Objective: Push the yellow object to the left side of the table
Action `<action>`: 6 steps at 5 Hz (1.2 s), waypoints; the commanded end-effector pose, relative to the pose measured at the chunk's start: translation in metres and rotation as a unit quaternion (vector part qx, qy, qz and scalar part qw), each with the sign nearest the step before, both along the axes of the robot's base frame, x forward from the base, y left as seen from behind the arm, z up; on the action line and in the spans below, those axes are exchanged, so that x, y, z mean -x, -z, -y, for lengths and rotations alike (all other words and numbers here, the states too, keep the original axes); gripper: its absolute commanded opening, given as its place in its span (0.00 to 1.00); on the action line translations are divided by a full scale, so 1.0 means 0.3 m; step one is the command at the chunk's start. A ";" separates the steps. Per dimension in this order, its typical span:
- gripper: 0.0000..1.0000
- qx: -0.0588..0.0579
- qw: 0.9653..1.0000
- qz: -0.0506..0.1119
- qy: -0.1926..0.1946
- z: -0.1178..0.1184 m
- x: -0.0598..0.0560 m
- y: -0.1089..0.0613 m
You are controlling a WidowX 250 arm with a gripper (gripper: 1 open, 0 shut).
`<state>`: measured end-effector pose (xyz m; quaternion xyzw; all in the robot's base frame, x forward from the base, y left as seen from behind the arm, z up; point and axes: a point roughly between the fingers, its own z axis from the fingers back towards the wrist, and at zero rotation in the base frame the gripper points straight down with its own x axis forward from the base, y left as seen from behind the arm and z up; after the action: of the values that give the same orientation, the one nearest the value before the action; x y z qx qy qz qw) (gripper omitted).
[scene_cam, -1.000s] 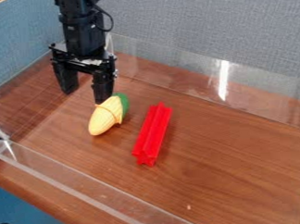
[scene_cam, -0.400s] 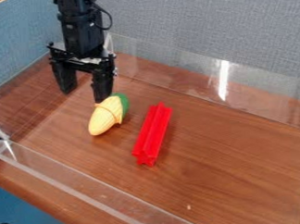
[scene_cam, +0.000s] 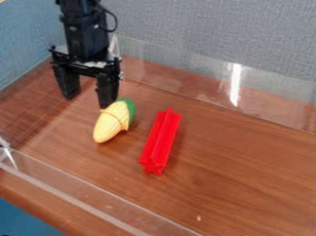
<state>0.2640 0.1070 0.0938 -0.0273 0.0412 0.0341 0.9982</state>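
no move since prev | yellow object [scene_cam: 114, 121]: ribbed corn, green end | pincer [scene_cam: 88, 89] apart

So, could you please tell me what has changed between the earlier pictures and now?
Nothing visibly changed: the black pincer hangs open just behind the small yellow toy corn cob with the green husk end, and the long red ridged bar lies beside it on the dark wood-grain table as before.

Yellow object [scene_cam: 114, 121]: yellow-orange ribbed body, green husk end. Bar [scene_cam: 161, 140]: bright red, ridged lengthwise. Table [scene_cam: 241, 176]: dark reddish-brown wood grain; low walls [scene_cam: 186, 70] clear, edges catching pale glare. Gripper [scene_cam: 88, 92] and arm: black. Backdrop [scene_cam: 223, 25]: muted grey-blue.
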 end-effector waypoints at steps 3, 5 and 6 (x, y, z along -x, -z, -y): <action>1.00 -0.010 1.000 0.026 -0.015 -0.016 0.006 -0.059; 1.00 -0.009 1.000 0.020 -0.012 -0.010 0.014 -0.061; 1.00 -0.009 1.000 0.017 -0.011 -0.007 0.017 -0.063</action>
<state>0.2579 0.1070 0.0930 -0.0337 0.0560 0.0450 0.9968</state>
